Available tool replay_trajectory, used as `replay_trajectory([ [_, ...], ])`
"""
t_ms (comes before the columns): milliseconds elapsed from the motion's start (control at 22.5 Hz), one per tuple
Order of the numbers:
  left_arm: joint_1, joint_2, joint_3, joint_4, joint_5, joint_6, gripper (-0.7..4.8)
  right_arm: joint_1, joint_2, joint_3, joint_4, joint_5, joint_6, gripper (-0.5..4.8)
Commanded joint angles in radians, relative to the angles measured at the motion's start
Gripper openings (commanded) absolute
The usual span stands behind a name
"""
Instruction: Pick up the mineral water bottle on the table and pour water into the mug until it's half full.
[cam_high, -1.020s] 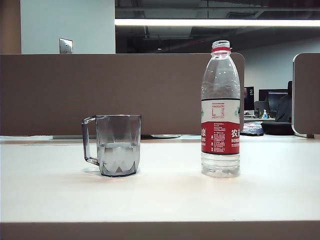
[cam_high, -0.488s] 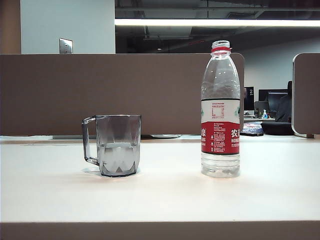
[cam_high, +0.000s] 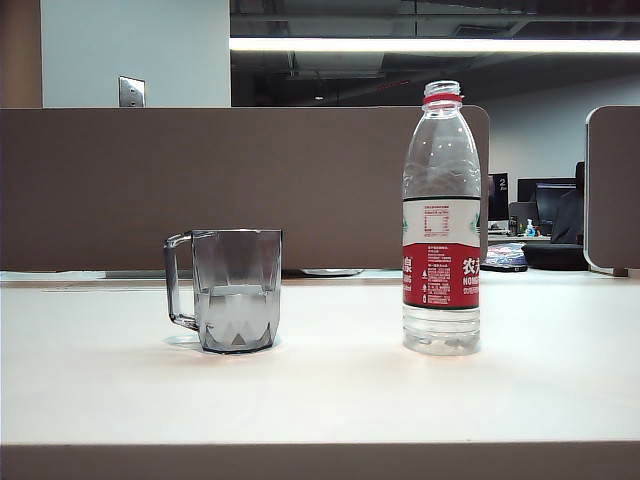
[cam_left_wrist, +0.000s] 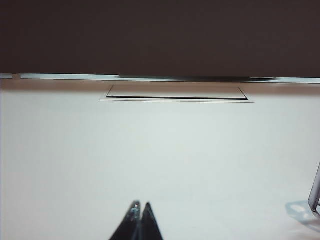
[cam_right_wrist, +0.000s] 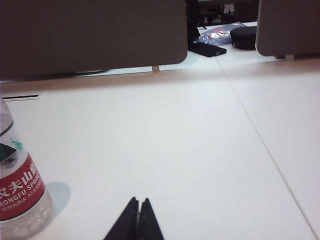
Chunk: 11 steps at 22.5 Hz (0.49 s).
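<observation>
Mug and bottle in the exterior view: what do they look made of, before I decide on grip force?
The mug looks like smoky grey transparent glass or hard plastic; its glossy facets cannot settle which. The mineral water bottle looks like thin clear plastic, with a ribbed base and a printed film label. The left gripper and right gripper are shut, away from both.

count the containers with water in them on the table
2. The mug stands left of centre on the table, about half full. The mineral water bottle stands upright to its right, apart from it, with a little water at its bottom. Neither gripper touches them.
</observation>
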Motion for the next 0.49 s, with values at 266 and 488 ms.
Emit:
replay_trajectory([
  [266, 0.001, 0.0, 0.003, 0.012, 0.004, 0.0, -0.05, -0.065, -0.002, -0.005, 0.022, -0.04, 0.001, 0.19],
  [488, 0.001, 0.0, 0.003, 0.012, 0.004, 0.0, -0.05, -0.09, -0.002, -0.005, 0.023, -0.04, 0.0, 0.19],
])
